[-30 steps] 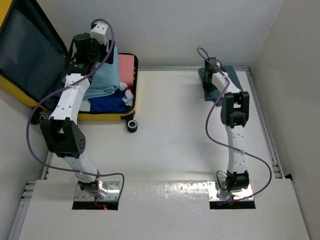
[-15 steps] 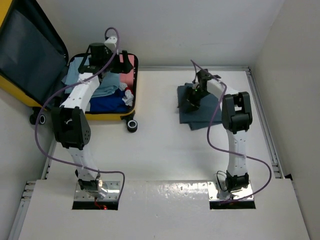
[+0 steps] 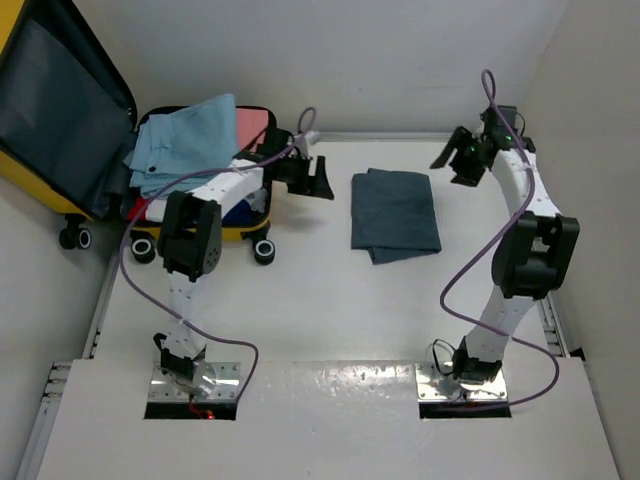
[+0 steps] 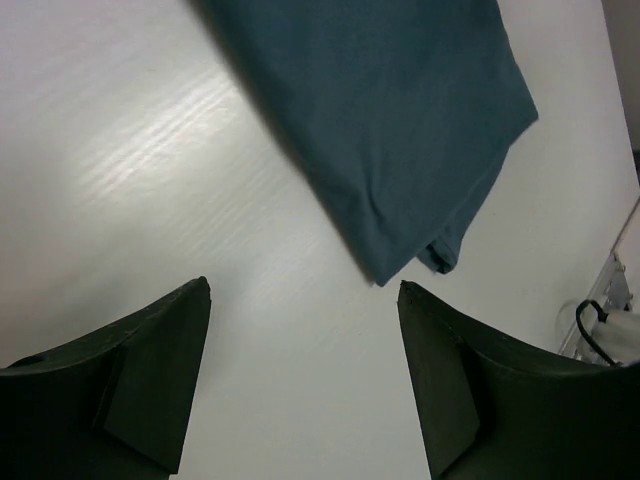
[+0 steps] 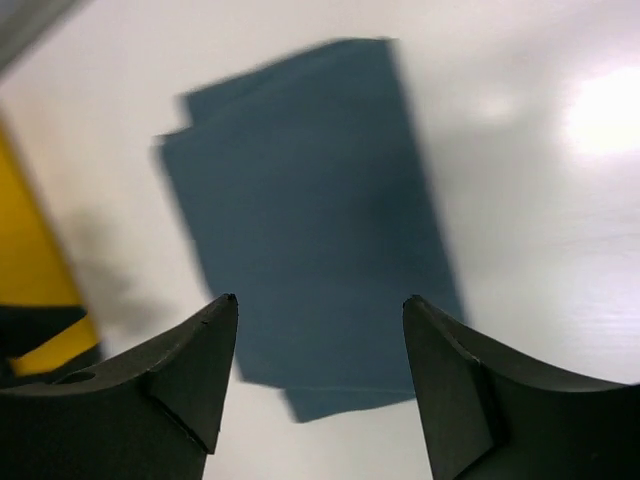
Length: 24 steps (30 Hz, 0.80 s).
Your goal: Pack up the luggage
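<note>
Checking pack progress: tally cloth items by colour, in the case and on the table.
Light blue cloth, in the luggage: 1
Pink cloth, in the luggage: 1
Dark teal cloth, folded on the table: 1
Dark blue cloth, in the luggage: 1
Total: at least 4 in view.

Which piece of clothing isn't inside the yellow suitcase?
The dark teal folded cloth, flat on the table; the light blue garment and pink garment sit in the suitcase.

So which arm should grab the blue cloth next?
Probably left. The left end effector, open, hangs beside the folded cloth, between it and the yellow luggage. The right end effector is on the cloth's other side.
</note>
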Each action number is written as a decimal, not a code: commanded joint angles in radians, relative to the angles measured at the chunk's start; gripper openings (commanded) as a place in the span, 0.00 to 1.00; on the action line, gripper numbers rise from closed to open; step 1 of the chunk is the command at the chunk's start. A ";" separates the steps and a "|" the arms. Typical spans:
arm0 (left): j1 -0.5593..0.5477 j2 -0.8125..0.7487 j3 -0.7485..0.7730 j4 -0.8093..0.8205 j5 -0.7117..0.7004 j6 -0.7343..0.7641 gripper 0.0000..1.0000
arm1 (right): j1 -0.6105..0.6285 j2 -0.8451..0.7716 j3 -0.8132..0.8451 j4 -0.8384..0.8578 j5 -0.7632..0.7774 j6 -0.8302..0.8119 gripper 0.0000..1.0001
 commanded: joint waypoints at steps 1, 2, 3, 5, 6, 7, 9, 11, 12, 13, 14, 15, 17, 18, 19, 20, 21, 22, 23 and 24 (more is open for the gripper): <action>-0.038 0.075 0.081 -0.016 0.015 -0.013 0.77 | -0.019 0.071 -0.074 -0.048 0.118 -0.098 0.66; -0.053 0.100 0.095 -0.016 0.015 -0.044 0.77 | -0.030 0.072 -0.103 -0.036 0.100 -0.104 0.66; -0.070 0.123 0.107 -0.004 0.015 -0.064 0.77 | -0.039 0.091 -0.117 -0.012 0.051 -0.118 0.67; -0.088 0.167 0.116 0.042 0.015 -0.095 0.77 | -0.082 0.137 -0.119 -0.005 -0.038 -0.103 0.67; -0.112 0.181 0.116 0.042 0.001 -0.095 0.77 | -0.102 0.150 -0.110 0.005 -0.099 -0.101 0.67; -0.126 0.195 0.138 0.051 0.001 -0.095 0.77 | -0.113 0.166 -0.108 0.007 -0.124 -0.101 0.67; -0.163 0.238 0.156 0.051 -0.027 -0.095 0.77 | -0.124 0.215 -0.088 0.005 -0.161 -0.107 0.67; -0.186 0.264 0.185 0.051 -0.050 -0.095 0.77 | -0.127 0.262 -0.070 0.001 -0.192 -0.118 0.67; -0.199 0.278 0.195 0.051 -0.066 -0.095 0.77 | -0.127 0.273 -0.067 -0.002 -0.192 -0.116 0.67; -0.221 0.302 0.217 0.051 -0.092 -0.095 0.77 | -0.125 0.287 -0.071 -0.002 -0.192 -0.112 0.67; -0.231 0.316 0.231 0.051 -0.102 -0.095 0.79 | -0.121 0.298 -0.076 0.005 -0.202 -0.107 0.67; -0.249 0.329 0.256 0.051 -0.114 -0.104 0.79 | -0.119 0.302 -0.085 0.007 -0.199 -0.106 0.67; -0.261 0.373 0.279 0.060 -0.123 -0.113 0.80 | -0.108 0.321 -0.105 0.024 -0.192 -0.084 0.67; -0.262 0.388 0.288 0.071 -0.123 -0.134 0.80 | -0.111 0.327 -0.114 0.028 -0.195 -0.072 0.67; -0.262 0.404 0.288 0.080 -0.099 -0.144 0.80 | -0.101 0.335 -0.117 0.036 -0.202 -0.066 0.66; -0.262 0.428 0.288 0.098 -0.088 -0.144 0.80 | -0.091 0.342 -0.120 0.044 -0.206 -0.063 0.66; -0.262 0.440 0.288 0.099 -0.077 -0.155 0.80 | -0.069 0.345 -0.122 0.048 -0.210 -0.061 0.60; -0.262 0.450 0.297 0.111 -0.059 -0.155 0.78 | -0.058 0.345 -0.122 0.056 -0.222 -0.060 0.56; -0.262 0.450 0.297 0.111 -0.050 -0.155 0.74 | -0.033 0.345 -0.122 0.057 -0.228 -0.061 0.51; -0.262 0.459 0.297 0.120 -0.050 -0.146 0.71 | -0.003 0.344 -0.119 0.060 -0.236 -0.055 0.39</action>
